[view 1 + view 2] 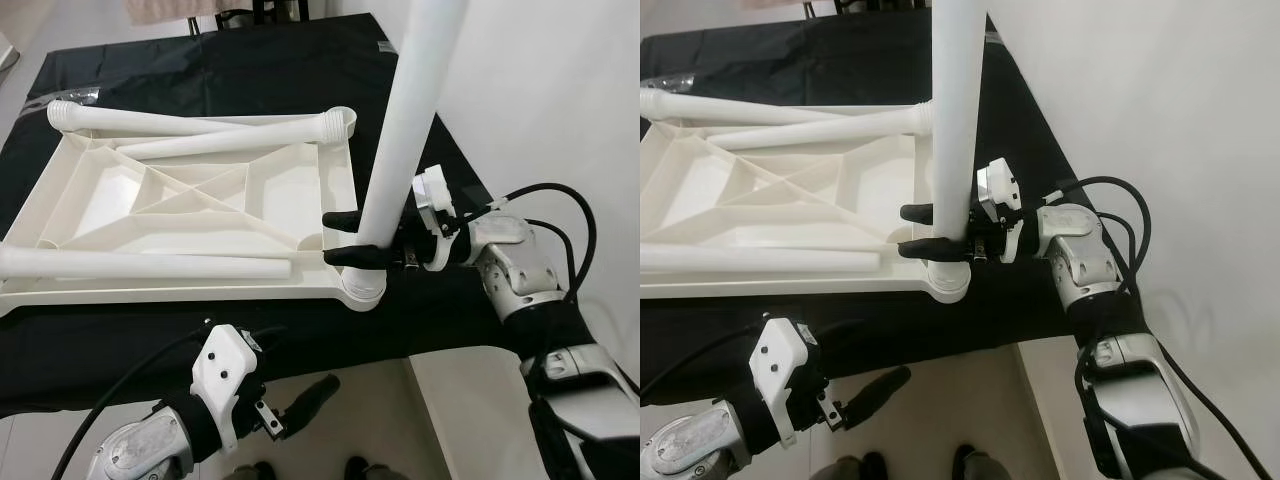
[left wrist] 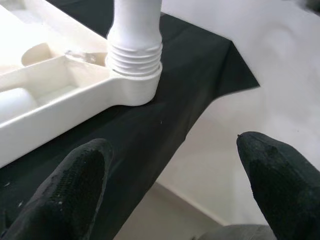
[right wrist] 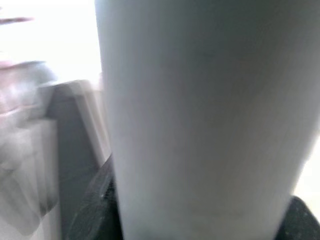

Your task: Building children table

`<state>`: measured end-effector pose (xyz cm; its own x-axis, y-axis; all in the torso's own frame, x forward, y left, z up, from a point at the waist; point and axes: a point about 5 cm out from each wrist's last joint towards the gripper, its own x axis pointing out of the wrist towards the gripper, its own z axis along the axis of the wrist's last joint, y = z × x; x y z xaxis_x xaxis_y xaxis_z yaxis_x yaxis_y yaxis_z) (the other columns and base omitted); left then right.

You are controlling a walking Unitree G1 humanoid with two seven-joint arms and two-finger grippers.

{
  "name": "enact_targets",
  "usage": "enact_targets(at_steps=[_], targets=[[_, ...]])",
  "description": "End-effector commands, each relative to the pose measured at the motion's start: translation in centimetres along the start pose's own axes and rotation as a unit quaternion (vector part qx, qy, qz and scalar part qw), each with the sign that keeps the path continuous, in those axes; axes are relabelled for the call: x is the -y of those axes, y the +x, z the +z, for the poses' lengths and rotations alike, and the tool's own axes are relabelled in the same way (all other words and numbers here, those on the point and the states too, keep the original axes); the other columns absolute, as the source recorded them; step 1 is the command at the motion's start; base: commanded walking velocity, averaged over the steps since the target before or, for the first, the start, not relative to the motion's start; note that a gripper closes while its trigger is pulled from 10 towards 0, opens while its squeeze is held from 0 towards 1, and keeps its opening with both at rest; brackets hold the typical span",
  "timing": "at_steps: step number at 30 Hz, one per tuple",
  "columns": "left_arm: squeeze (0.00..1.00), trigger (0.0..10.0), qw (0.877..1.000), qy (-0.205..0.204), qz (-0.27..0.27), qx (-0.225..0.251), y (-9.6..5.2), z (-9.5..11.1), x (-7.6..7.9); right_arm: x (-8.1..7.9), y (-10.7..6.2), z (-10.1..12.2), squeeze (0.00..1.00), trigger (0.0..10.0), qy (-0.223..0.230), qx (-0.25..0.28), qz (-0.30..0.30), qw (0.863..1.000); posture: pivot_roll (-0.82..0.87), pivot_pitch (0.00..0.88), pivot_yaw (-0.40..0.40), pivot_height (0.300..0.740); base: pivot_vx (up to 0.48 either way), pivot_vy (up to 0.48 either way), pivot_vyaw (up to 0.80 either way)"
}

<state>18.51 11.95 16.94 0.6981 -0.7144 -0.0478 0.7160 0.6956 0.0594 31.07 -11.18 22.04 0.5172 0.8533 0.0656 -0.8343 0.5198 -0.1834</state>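
A white plastic tabletop point(image 1: 200, 200) lies upside down on a black cloth, its ribbed underside up. One white leg point(image 1: 410, 120) stands upright in the near right corner socket point(image 1: 362, 288). My right gripper point(image 1: 345, 236) is shut on that leg just above the socket; the leg point(image 3: 205, 120) looms close in the right wrist view. Three loose white legs point(image 1: 150, 265) lie across the tabletop. My left gripper point(image 1: 310, 400) hangs open below the table edge, its fingers point(image 2: 75, 185) wide apart, facing the threaded leg base point(image 2: 135, 55).
The black cloth point(image 1: 250, 50) covers the work table, whose near edge and right corner point(image 1: 470, 190) drop to a pale floor. A white wall stands at the right. Dark furniture legs point(image 1: 260, 10) show at the far end.
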Motion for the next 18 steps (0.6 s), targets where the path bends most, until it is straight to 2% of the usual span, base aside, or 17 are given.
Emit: enact_targets(at_steps=[1,2,3,4,5,6,8,10,11,18], targets=[[0.00,10.0,1.000,-0.007,-0.002,-0.007,-0.2,-0.3,0.3,-3.1,-1.7,-5.6,0.00,10.0,0.099,-0.166,-0.181,0.964,-0.02,0.316,-0.066,0.740,0.000,0.000,0.00],[0.00,10.0,1.000,-0.009,-0.001,-0.005,-0.2,-0.3,0.3,-5.0,-2.2,-5.5,0.00,10.0,0.124,-0.163,-0.234,0.950,-0.02,0.317,-0.061,0.740,0.000,0.000,0.00],[0.00,10.0,1.000,-0.009,-0.001,-0.005,-0.2,-0.3,0.3,-5.0,-2.2,-5.5,0.00,10.0,0.124,-0.163,-0.234,0.950,-0.02,0.317,-0.061,0.740,0.000,0.000,0.00],[0.00,10.0,1.000,-0.010,0.001,-0.004,-0.2,-0.2,0.3,-6.9,-2.0,-6.1,0.00,10.0,0.146,-0.159,-0.275,0.937,-0.01,0.324,-0.044,0.740,0.000,0.000,0.00],[0.00,10.0,1.000,-0.010,0.001,-0.004,-0.2,-0.2,0.3,-6.9,-2.0,-6.1,0.00,10.0,0.146,-0.159,-0.275,0.937,-0.01,0.324,-0.044,0.740,0.000,0.000,0.00],[0.00,10.0,1.000,-0.010,0.002,-0.004,-0.2,-0.2,0.3,-8.0,-1.6,-6.6,0.00,10.0,0.157,-0.155,-0.297,0.929,-0.01,0.324,-0.037,0.740,0.000,0.000,0.00],[0.00,10.0,1.000,-0.010,0.002,-0.004,-0.2,-0.2,0.3,-8.0,-1.6,-6.6,0.00,10.0,0.157,-0.155,-0.297,0.929,-0.01,0.324,-0.037,0.740,0.000,0.000,0.00],[0.00,10.0,1.000,-0.010,0.004,-0.004,-0.2,-0.3,0.2,-8.0,0.0,-7.7,0.00,10.0,0.164,-0.139,-0.335,0.917,-0.01,0.309,-0.017,0.740,0.000,0.000,0.00],[0.00,10.0,1.000,-0.010,0.003,-0.006,-0.2,-0.3,0.2,-7.4,0.5,-8.0,0.00,10.0,0.157,-0.130,-0.345,0.916,0.00,0.302,-0.021,0.740,0.000,0.000,0.00],[0.00,10.0,1.000,-0.007,0.002,-0.006,0.0,-0.5,0.2,-6.8,0.4,-7.0,0.00,10.0,0.158,-0.131,-0.388,0.898,0.00,0.292,-0.021,0.740,0.000,0.000,0.00]])
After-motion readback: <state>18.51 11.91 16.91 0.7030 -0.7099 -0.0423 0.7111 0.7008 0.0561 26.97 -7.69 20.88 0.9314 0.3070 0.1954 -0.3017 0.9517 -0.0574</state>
